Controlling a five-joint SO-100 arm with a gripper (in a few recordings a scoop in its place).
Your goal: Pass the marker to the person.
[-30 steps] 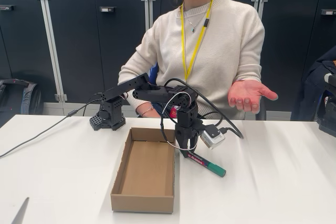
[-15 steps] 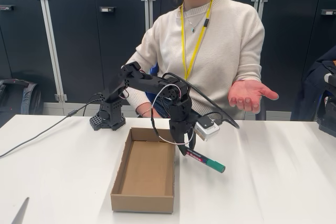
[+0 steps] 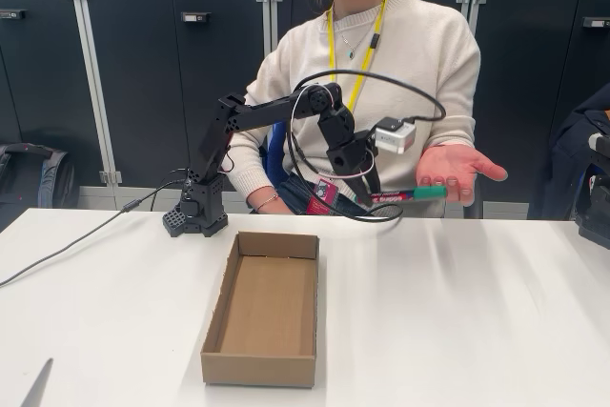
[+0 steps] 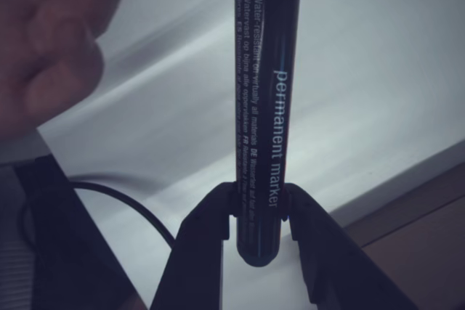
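My gripper (image 3: 368, 195) is shut on the marker (image 3: 408, 194), which hangs level in the air above the table's far edge with its green cap pointing right. The cap tip is just short of the person's (image 3: 381, 64) open palm (image 3: 456, 171), held out palm up at the right. In the wrist view the dark barrel of the marker (image 4: 264, 107) runs straight up from between my two black fingers (image 4: 203, 230), which clamp its lower end, and the gripper (image 4: 258, 212) is shut on it. A blurred part of the hand (image 4: 51, 56) shows at upper left.
An open, shallow cardboard box (image 3: 262, 310) lies on the white table (image 3: 477, 312) in front of the arm's base (image 3: 195, 212). A cable (image 3: 67, 247) trails left from the base. Dark cabinets stand behind the seated person.
My arm has lifted the marker off the table and swung it up and right, toward the open palm. The marker went from slanting down to level.
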